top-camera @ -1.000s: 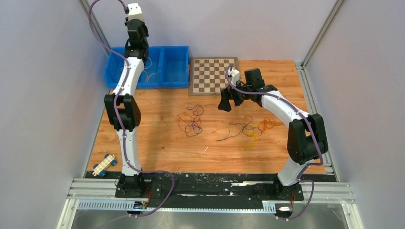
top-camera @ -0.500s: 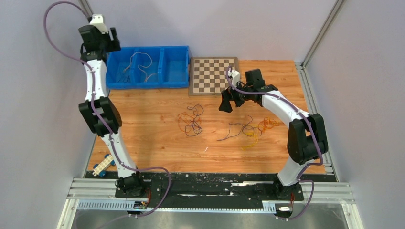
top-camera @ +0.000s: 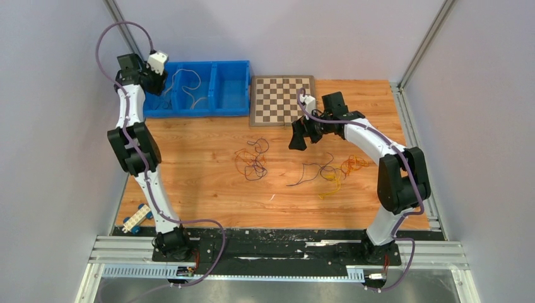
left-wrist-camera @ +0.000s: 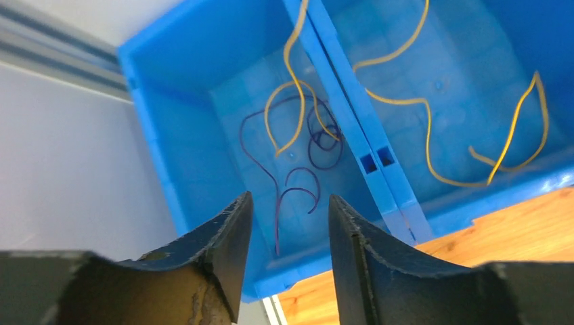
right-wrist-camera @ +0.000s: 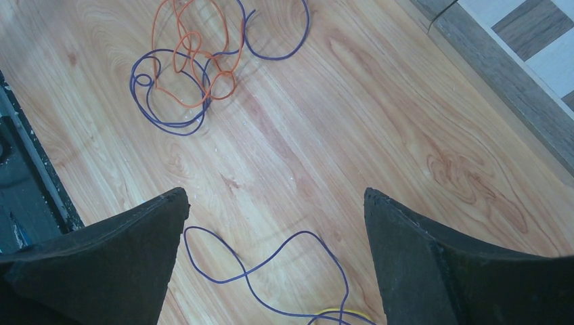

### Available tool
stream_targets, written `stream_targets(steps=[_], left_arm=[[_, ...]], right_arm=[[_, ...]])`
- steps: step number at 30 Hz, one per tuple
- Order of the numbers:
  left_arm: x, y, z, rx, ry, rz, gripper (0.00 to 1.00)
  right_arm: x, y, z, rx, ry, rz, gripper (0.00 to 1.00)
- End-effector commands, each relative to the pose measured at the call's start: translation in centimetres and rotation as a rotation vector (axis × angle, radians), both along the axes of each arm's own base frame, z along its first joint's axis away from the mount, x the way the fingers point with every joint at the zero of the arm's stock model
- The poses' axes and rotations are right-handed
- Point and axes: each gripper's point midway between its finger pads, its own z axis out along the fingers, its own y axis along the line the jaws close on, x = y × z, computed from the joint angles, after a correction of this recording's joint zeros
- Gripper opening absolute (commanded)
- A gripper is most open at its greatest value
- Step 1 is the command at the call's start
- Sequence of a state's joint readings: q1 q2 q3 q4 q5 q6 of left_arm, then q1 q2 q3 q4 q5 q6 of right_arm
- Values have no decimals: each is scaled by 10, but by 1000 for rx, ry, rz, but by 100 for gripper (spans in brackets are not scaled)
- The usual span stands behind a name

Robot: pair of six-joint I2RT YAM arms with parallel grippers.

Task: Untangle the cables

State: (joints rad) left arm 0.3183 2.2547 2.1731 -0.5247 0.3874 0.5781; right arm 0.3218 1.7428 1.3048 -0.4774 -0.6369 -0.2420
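Observation:
Two loose tangles of cables lie on the wooden table. An orange and dark purple one [top-camera: 252, 159] is at the centre; a purple, orange and yellow one [top-camera: 331, 172] is to its right. My right gripper [top-camera: 298, 140] hovers open and empty between them. Its wrist view shows the orange-purple tangle [right-wrist-camera: 189, 68] ahead and a purple wire [right-wrist-camera: 271, 264] under the open gripper [right-wrist-camera: 274, 193]. My left gripper [top-camera: 154, 79] is open and empty above the blue bin's left compartment. Purple wire [left-wrist-camera: 298, 156] and yellow wire [left-wrist-camera: 288, 108] lie there beyond the gripper [left-wrist-camera: 290, 200]. More yellow wire [left-wrist-camera: 433, 135] lies in the middle compartment.
The blue three-part bin [top-camera: 230, 88] stands at the back left, with a chessboard [top-camera: 282, 100] beside it, also in the right wrist view [right-wrist-camera: 528, 40]. A small toy car [top-camera: 137, 218] sits at the front left by the left arm. Grey walls close in both sides.
My left arm swung left off the bin, then brought its gripper back down over the bin's left compartment. My right gripper stayed nearly still, still open.

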Motion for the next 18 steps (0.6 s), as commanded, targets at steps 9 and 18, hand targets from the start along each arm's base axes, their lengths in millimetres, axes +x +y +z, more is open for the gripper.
stream_targets(steps=[9,18], left_arm=[[10,7,-61,202,24,-307,53],[39,26,-75,289,-71,-304,56]], right_arm=[[8,0,6,-9,-9,-9,100],[5,11,-2,-34,-10,20,100]])
